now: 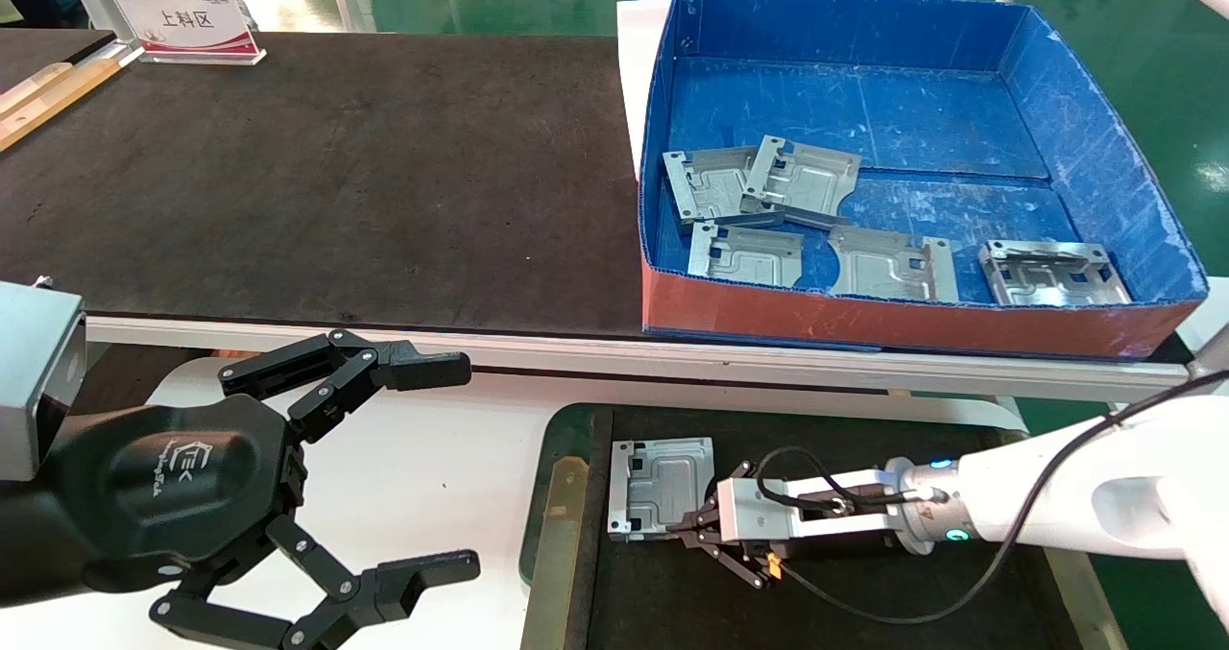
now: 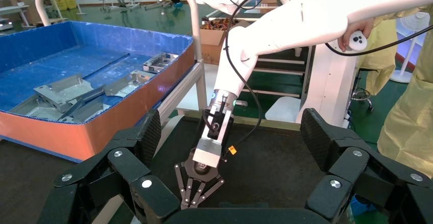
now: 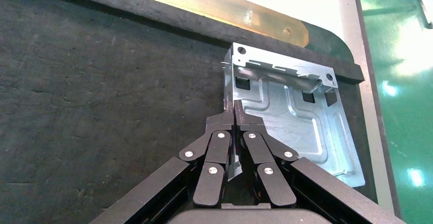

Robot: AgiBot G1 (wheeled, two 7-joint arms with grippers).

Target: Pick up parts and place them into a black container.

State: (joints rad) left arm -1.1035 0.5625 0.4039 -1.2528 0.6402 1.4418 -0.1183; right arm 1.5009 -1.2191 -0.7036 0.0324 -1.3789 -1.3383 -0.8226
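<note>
- Right gripper (image 1: 693,525): fingers pressed together on the edge tab of one part (image 1: 662,487), which lies flat on the black container (image 1: 864,612) floor at its 10 o'clock corner.
- Left gripper (image 1: 422,468): spread, idle at 8 o'clock.
- Five more parts (image 1: 802,178) lie in the blue box (image 1: 1095,141) at 1 o'clock.

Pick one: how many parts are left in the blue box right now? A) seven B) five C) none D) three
B: the head view shows five parts lying in the blue box, two of them overlapping at the back, while a sixth part sits in the black container, pinched at its edge by the right gripper. The left gripper is open, parked off to the side.
</note>
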